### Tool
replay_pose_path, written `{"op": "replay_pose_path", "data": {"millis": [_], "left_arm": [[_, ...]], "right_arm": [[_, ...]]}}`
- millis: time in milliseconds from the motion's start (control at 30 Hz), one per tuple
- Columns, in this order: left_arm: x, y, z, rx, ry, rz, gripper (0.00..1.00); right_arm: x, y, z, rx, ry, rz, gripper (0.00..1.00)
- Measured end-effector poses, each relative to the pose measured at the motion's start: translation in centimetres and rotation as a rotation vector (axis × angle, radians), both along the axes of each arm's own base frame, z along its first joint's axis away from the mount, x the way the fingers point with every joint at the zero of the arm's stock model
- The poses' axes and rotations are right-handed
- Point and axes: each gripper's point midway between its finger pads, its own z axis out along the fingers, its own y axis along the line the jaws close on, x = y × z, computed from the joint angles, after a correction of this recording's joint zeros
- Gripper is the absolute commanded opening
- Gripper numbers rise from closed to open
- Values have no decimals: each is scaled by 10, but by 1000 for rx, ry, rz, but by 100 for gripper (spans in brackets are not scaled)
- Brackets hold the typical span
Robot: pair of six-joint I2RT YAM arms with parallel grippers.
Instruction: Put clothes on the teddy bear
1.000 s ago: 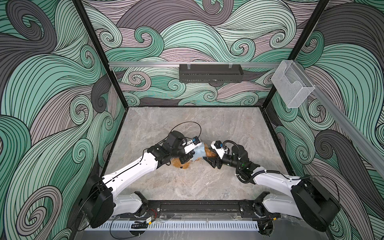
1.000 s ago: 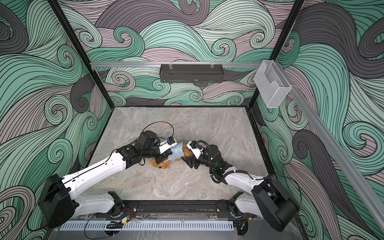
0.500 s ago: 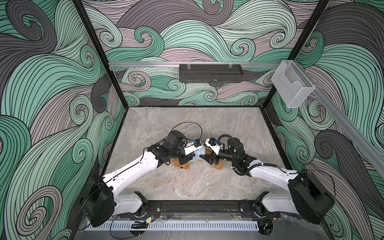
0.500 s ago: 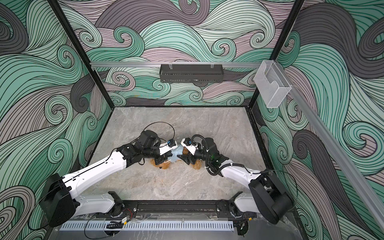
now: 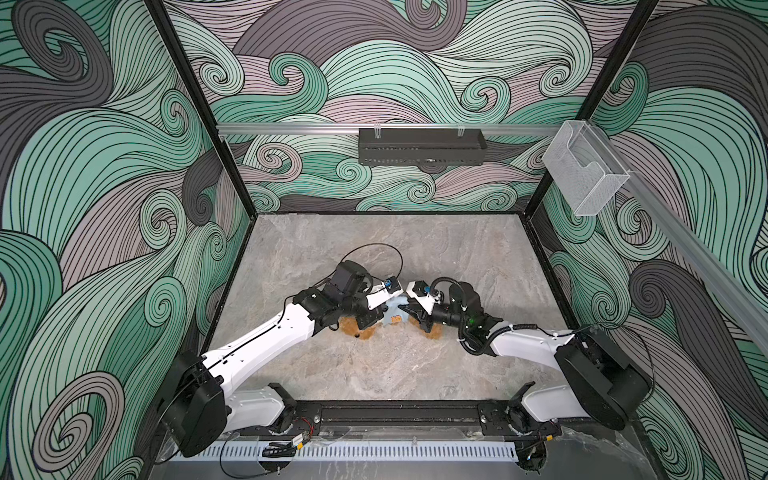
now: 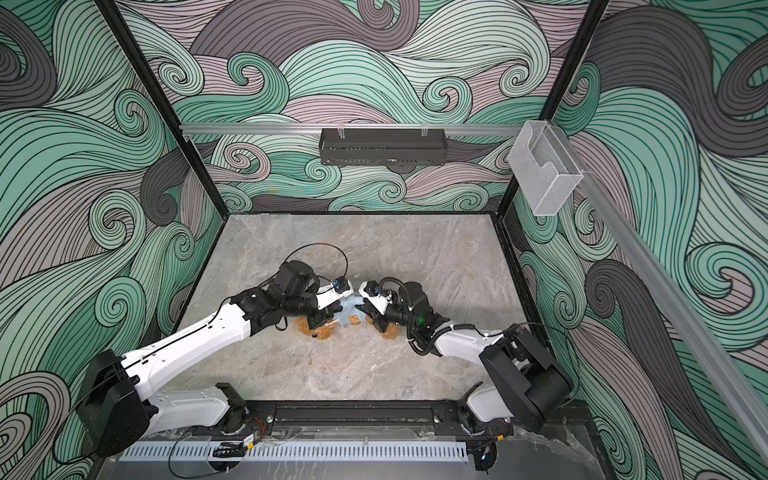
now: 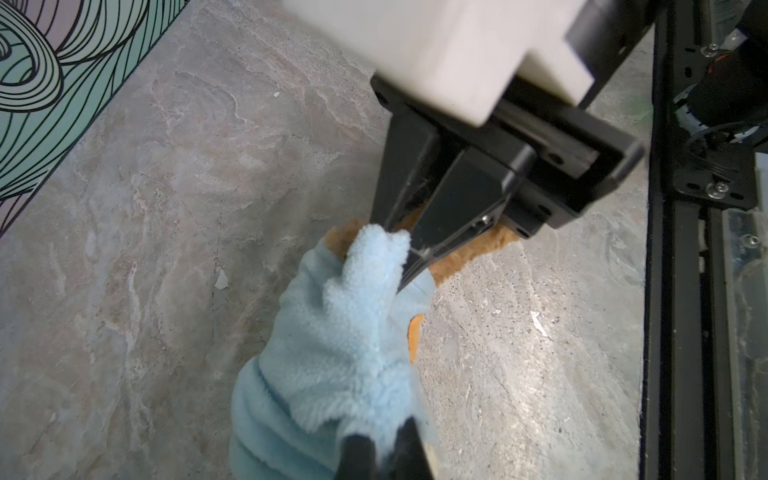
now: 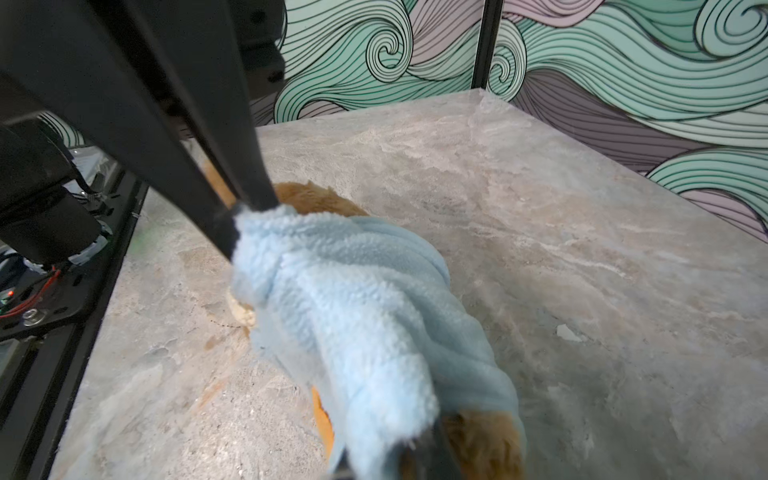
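Left arm (image 5: pixel 266 336) comes in from the near-left corner toward mid-table. Left end effector (image 5: pixel 376 319) sits low over the left end of the teddy bear (image 5: pixel 359 332), pressed together and pinching a fold of the shirt (image 5: pixel 394 311). The right wrist view shows it best: black fingertips (image 8: pixel 253 199) meet on a blue tuft, golden fur right behind.

Teddy bear lies on the grey stone-look table (image 5: pixel 374 374), roughly centre and a bit to the near side, stretched left-right. Fur shows at both ends in both top views. The left end has a dark dot on it and the right end (image 5: pixel 432 331) pokes out under the right end effector. Its middle is hidden.

The shirt is light blue and fluffy, bunched over the bear's middle and held taut between the two end effectors. A small brown patch (image 5: pixel 395 319) sits on its near side. Black box (image 5: pixel 422 145) hangs on the far wall rail, about centre.

Right end effector (image 5: pixel 409 312) is closed too, pinching the opposite fold of the shirt. In the left wrist view its fingers (image 7: pixel 453 199) squeeze a blue tuft with fur just beyond. The two end effectors are almost tip to tip, wrist cameras close together above the shirt.

Right arm (image 5: pixel 528 345) enters from the near-right corner. Whitish mesh holder (image 5: pixel 582 174) hangs on the right wall rail.
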Motion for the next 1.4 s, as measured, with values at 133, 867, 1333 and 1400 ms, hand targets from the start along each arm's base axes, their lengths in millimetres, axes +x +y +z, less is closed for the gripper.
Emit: {"op": "replay_pose_path", "data": {"millis": [133, 867, 1333, 1400], "left_arm": [[-1, 1, 0, 4, 4, 4, 13], [-3, -3, 13, 0, 1, -35, 8], [8, -18, 16, -22, 38, -37, 14], [8, -19, 16, -28, 41, -33, 16]], "right_arm": [[0, 0, 3, 33, 1, -13, 0], [2, -4, -4, 49, 21, -38, 0], [3, -4, -4, 50, 25, -41, 0], [3, -4, -4, 51, 27, -42, 0]]}}
